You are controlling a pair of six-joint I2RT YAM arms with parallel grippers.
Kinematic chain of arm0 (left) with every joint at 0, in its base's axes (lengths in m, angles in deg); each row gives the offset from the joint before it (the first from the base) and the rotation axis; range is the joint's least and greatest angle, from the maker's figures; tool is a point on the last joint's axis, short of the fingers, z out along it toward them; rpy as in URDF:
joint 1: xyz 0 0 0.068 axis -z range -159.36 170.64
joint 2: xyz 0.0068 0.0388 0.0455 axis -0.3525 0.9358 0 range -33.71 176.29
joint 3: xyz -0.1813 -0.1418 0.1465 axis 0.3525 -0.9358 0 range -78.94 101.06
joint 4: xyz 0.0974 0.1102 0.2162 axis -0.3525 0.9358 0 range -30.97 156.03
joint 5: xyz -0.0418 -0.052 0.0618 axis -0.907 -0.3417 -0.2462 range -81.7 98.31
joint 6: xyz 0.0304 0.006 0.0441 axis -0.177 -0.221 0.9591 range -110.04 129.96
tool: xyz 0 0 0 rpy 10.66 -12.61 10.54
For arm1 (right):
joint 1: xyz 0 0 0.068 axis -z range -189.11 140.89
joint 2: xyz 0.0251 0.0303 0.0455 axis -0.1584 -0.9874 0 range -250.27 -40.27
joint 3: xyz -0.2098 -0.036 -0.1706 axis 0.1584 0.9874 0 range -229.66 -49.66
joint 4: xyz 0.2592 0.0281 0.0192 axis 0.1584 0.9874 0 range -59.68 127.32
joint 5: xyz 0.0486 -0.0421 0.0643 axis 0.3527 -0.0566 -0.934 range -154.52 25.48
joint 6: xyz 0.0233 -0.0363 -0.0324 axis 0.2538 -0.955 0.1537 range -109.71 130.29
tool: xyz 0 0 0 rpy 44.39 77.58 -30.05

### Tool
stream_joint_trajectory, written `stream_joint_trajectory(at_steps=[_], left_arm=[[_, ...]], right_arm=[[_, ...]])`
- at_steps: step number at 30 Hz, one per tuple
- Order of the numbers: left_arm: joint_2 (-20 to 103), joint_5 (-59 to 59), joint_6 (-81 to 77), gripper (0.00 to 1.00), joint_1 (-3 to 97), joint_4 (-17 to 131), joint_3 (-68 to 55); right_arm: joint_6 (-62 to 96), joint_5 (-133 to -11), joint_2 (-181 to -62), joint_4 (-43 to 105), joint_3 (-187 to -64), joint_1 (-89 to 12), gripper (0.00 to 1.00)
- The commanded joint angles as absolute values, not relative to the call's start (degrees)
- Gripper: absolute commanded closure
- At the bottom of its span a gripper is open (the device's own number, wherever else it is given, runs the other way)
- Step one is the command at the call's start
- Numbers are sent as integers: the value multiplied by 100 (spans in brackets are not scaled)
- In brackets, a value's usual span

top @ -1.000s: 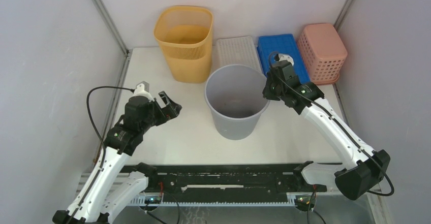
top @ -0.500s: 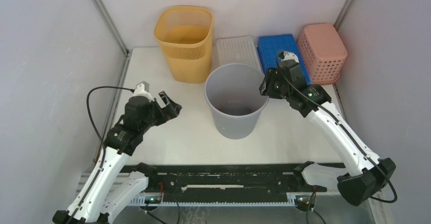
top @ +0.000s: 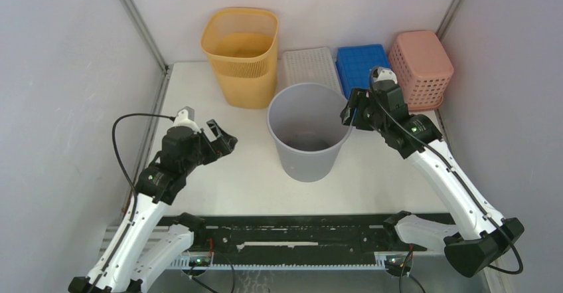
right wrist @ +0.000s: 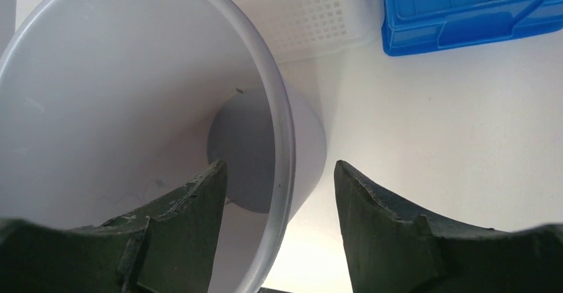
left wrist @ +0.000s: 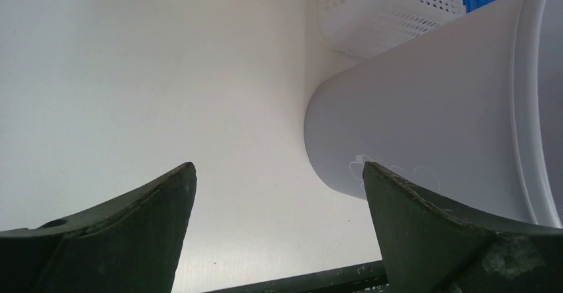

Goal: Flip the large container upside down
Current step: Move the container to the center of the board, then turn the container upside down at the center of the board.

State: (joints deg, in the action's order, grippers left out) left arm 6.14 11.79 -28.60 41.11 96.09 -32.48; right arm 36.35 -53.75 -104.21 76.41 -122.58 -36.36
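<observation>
In right wrist view, right hand [right wrist: 279,168] apart astride large container [right wrist: 119,94] rim; overhead unclear. Left hand [left wrist: 279,168] apart.

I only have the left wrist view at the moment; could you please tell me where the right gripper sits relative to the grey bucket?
Observer: The right gripper straddles the grey bucket at its rim, one jaw inside and one outside, open with a gap on either side.
Operator: Thank you. Is there anything inside it?
Observer: No, the right wrist view shows only its bare bottom.
Operator: And what stands left of the white basket?
Observer: A tall yellow bin, upright and open-topped, at the back.
</observation>
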Motion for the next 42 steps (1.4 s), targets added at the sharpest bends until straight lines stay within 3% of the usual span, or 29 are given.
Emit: stream_joint_trajectory(at_steps=[1, 4, 6, 7, 22, 31, 42], left_arm=[[421, 982, -2800, 0, 4128, 9332, -3315], [351, 975, -2813, 0, 4129, 9281, -3379], [333, 956, -2818, 0, 4130, 9263, -3397], [347, 936, -2816, 0, 4130, 9263, -3386], [-3, 321, -2348, 0, 4130, 10016, -2750], [-235, 274, -2078, 0, 4127, 10690, -2652], [-449, -115, -1910, 0, 4128, 10944, -2366]], right_arm=[[3549, -5414, -10280, 7558, -12505, -3595, 29], [3534, -5406, -10224, 7596, -12507, -3591, 18], [3522, -5368, -10148, 7643, -12501, -3588, 2], [3523, -5313, -10093, 7691, -12498, -3584, 0], [3663, -5085, -8228, 9043, -12259, -3532, 0], [4521, -8123, -7458, 8426, -11831, -3548, 0], [4739, -8555, -7013, 8200, -11836, -3557, 0]])
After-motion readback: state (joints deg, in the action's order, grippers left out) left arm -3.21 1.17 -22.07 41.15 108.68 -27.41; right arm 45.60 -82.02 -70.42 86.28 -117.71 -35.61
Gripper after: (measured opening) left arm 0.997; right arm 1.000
